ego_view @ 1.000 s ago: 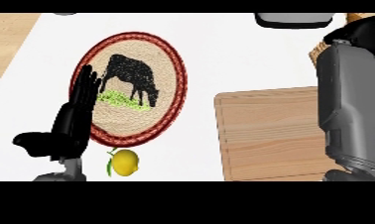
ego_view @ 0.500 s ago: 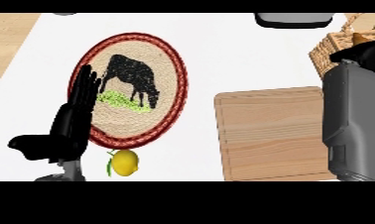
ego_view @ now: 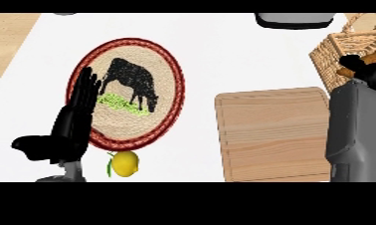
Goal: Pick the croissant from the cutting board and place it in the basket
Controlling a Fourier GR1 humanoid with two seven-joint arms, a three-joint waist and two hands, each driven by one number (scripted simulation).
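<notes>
The pale rectangular wooden cutting board (ego_view: 275, 134) lies bare on the white bench (ego_view: 220, 50); no croissant shows on it. The right robot hand (ego_view: 354, 62) hangs at the near rim of the tan woven wicker basket (ego_view: 345, 45), up and to the right of the board. Whether that hand is closed on anything cannot be told. A brown sliver just under it may be the croissant, whose long axis is not readable. If so, the drop lies just ahead and to the right, over the rim. The left robot hand (ego_view: 70, 124) rests open at the left edge, beside the round woven cow-patterned plate (ego_view: 165, 69) and yellow lemon (ego_view: 125, 163), well apart from the basket.
</notes>
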